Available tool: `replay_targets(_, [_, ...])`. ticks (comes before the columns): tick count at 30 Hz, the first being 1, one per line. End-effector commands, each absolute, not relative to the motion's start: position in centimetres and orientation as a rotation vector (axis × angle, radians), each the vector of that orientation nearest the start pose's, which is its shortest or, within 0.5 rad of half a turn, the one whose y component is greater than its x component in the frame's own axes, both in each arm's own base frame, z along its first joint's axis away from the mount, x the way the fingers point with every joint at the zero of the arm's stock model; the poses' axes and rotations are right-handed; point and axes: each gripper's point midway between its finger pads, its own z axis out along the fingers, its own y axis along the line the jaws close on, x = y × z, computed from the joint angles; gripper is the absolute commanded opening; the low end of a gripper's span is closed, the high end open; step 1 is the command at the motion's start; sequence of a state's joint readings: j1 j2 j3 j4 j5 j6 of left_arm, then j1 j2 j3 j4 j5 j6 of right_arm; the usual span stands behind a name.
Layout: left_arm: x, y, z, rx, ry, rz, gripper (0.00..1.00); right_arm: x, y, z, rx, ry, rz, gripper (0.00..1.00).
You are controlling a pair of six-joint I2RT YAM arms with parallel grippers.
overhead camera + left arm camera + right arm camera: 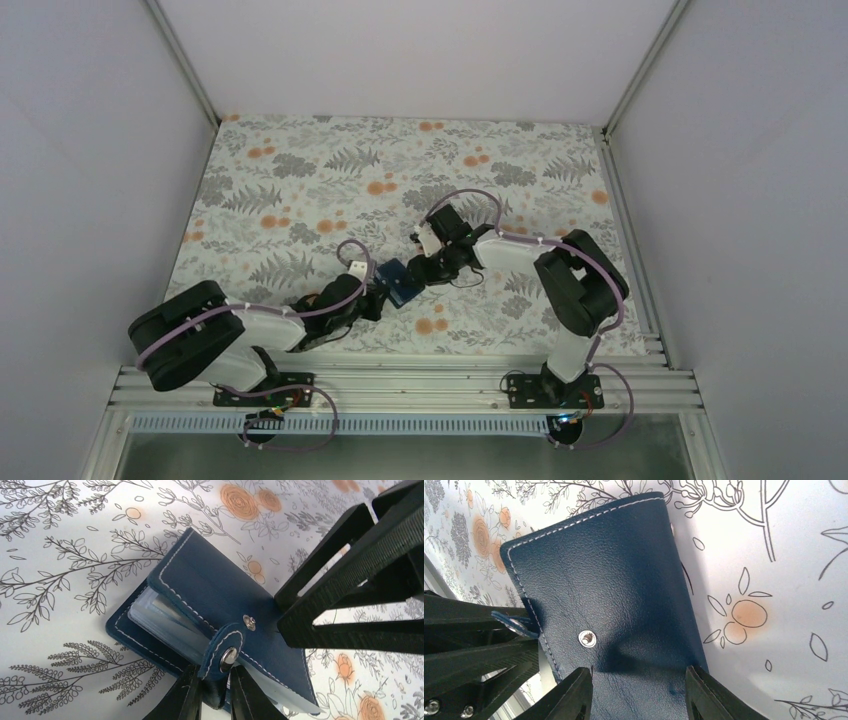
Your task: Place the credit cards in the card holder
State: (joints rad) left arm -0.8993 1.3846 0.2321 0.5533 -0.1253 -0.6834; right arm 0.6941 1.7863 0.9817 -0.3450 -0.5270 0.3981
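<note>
Navy-blue, stitched in white: the squarish folding leather-look card holder [215,590] lies right between my two sets of jaws, down on the table [300,180] with its grey-fern and orange-flower cloth.

My right jaws are part open! They are poised over the card holder's upper cover, one black finger [574,695] near each long edge, and the cover fills the gap between them. Just ahead of those jaws a round metal stud [587,638] sits in the middle of the cover.

On to my left jaws, which come in from the opposite end. The narrow blue closing strap [220,647] curls down between their black fingertips [187,700], and its silver snap cap [228,658] sits just above the tips. The gap between them is slim, and I cannot tell whether they pinch the strap or merely flank it. The snap cap and the stud are apart, so the strap is unfastened.

Ahead of my left jaws the cover gapes a little, with pale, clear sleeves [160,612] showing inside. From above, both my arms meet at the card holder, near the front middle of the table.
</note>
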Motion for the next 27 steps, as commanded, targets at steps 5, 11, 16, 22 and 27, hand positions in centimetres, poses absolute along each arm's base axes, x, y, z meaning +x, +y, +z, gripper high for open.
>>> replay_targets(5, [21.7,-25.9,4.8,0.320,2.231,-0.786,0.18,21.8,31.9,2.2,-0.737,2.845,1.032,0.49])
replay_targets(11, [22.0,-26.0,4.2,0.346,2.244,-0.749,0.16,22.7,32.8,4.4,-0.812,2.729,1.057,0.47])
replay_targets(16, [22.0,-26.0,3.8,0.359,2.254,-0.732,0.15,22.8,33.8,6.3,-0.863,2.625,1.143,0.45])
replay_targets(22, [22.2,-26.0,3.6,0.365,2.260,-0.713,0.14,22.4,35.0,8.3,-0.935,2.500,1.269,0.39])
replay_targets(27, [22.3,-26.1,3.7,0.365,2.260,-0.712,0.14,22.9,35.5,8.1,-0.942,2.480,1.271,0.38])
